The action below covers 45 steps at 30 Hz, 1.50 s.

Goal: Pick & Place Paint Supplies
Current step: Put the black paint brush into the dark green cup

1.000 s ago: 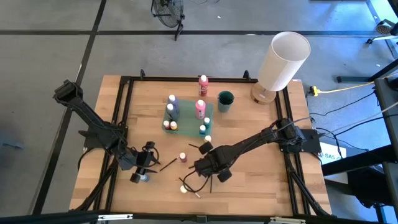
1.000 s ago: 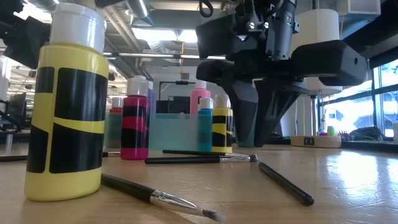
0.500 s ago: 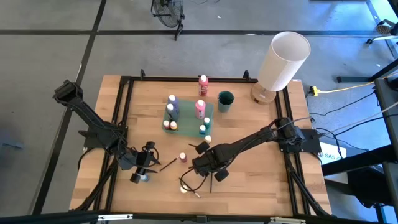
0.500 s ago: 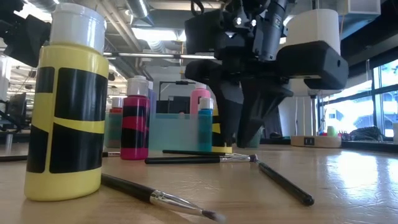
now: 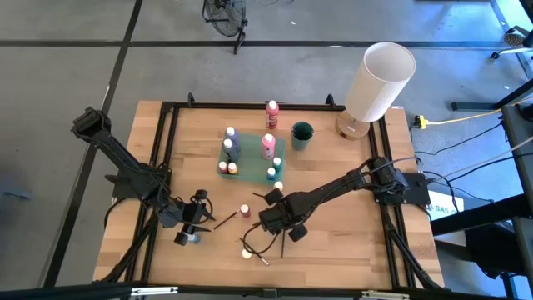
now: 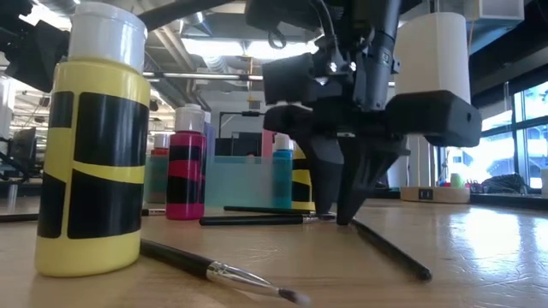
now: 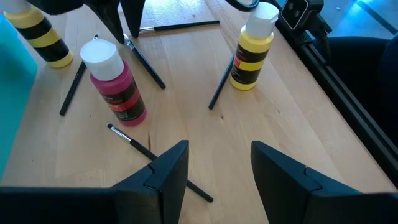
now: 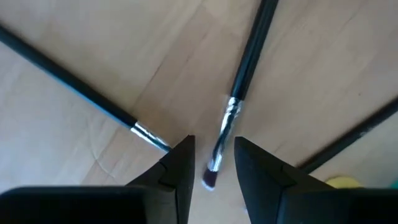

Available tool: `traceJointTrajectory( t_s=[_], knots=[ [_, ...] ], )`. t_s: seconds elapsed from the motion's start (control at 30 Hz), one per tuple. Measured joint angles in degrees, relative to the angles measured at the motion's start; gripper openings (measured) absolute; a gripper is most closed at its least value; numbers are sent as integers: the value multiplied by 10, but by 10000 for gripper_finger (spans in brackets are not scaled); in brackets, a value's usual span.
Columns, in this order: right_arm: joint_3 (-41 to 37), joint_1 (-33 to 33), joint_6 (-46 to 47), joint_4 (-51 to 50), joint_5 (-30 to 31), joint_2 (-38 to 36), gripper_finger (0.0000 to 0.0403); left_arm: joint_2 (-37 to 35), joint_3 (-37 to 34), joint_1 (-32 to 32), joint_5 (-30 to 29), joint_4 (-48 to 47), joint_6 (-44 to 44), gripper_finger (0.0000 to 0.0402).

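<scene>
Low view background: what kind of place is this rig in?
Probably an open industrial lab or workshop: exposed ceiling ducts and strip lights overhead, large windows at the side, and in the high view a bare concrete floor around the framed wooden table.

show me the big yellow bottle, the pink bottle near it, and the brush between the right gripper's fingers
yellow bottle (image 6: 88, 162), low view, on its black-striped body
pink bottle (image 7: 118, 87), left wrist view, on its body
brush (image 8: 230, 118), right wrist view, on its metal ferrule

The surface (image 5: 333, 233) is pale smooth wood, the bottles (image 6: 89, 145) glossy plastic, the brush (image 8: 239, 87) has a shiny metal ferrule.
</scene>
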Motion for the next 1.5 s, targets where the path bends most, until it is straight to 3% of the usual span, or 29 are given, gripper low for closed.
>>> traceJointTrajectory(
  t_s=[0.97,1.5],
  knots=[
    [-2,0,21,-33,-6,-1,114,0,0,0,5,0,0,169],
    [-3,0,25,-32,-11,-1,42,0,0,0,5,0,0,169]
  ],
)
